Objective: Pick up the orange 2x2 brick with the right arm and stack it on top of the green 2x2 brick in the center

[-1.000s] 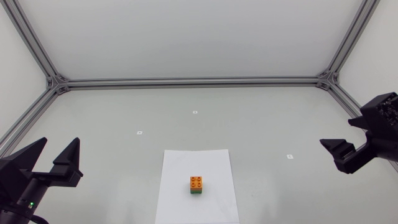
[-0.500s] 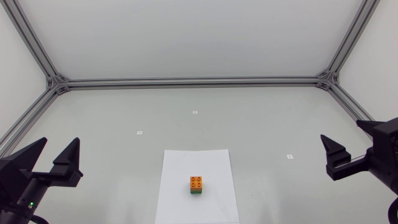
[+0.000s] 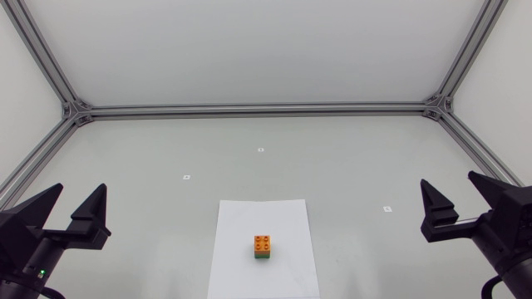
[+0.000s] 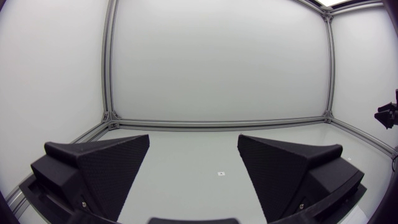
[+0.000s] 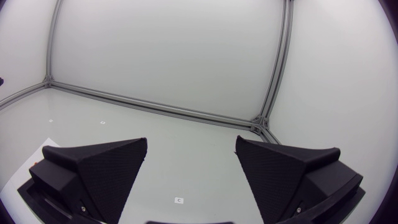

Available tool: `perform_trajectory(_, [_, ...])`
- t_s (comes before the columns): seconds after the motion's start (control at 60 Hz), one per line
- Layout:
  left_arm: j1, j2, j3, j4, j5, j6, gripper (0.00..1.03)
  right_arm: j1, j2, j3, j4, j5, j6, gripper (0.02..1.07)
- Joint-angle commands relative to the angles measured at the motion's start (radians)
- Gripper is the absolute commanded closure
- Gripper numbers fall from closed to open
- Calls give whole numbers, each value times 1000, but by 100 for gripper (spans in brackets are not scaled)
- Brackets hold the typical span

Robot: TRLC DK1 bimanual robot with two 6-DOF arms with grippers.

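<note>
The orange brick (image 3: pixel 263 242) sits squarely on top of the green brick (image 3: pixel 263 257), their sides flush. It is a small, glossy plastic block, square from above, with four round studs in a two-by-two pattern on its top. Only a thin strip of green shows below its near side. The stacked pair stands about in the middle of a white sheet of paper (image 3: pixel 237 241). This flat, matte rectangle lies near the bench's near edge, midway between its left and right edges.

The bench (image 3: pixel 332 158) is a smooth, pale grey surface dotted with a few tiny square markers (image 3: pixel 260 150). Ribbed aluminium rails (image 3: pixel 258 109) run along its far edge and meet in brackets at the far corners.

The left gripper (image 3: pixel 81 193) hangs near the bench's near left corner, well apart from the bricks. Its two wedge-shaped fingers are spread wide with nothing between them. The left wrist view shows them (image 4: pixel 194 155) as broad black wedges with a finely pebbled inner face. The right gripper (image 3: pixel 449 184) hangs near the bench's right edge, also well apart from the stack. Its pointed fingers are spread the same way and hold nothing. The right wrist view shows the same matte, dimpled texture on its fingers (image 5: pixel 191 162), with one marker (image 5: pixel 178 200) on the bench between them.
</note>
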State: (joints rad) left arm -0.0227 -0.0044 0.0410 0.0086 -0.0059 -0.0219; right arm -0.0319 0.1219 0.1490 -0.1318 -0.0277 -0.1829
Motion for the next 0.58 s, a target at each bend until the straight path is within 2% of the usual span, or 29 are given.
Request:
perform_trajectory(0.0, [3,-8,-41,-15,4,13,4,12,-37,-54,42,11,75,6])
perform_trajectory(0.2, [3,-8,-41,-15,4,13,4,32,-122,-149,131,28,182,6])
perform_trajectory(0.567, [3,-8,-41,-15,4,13,4,32,-122,-149,132,28,183,6])
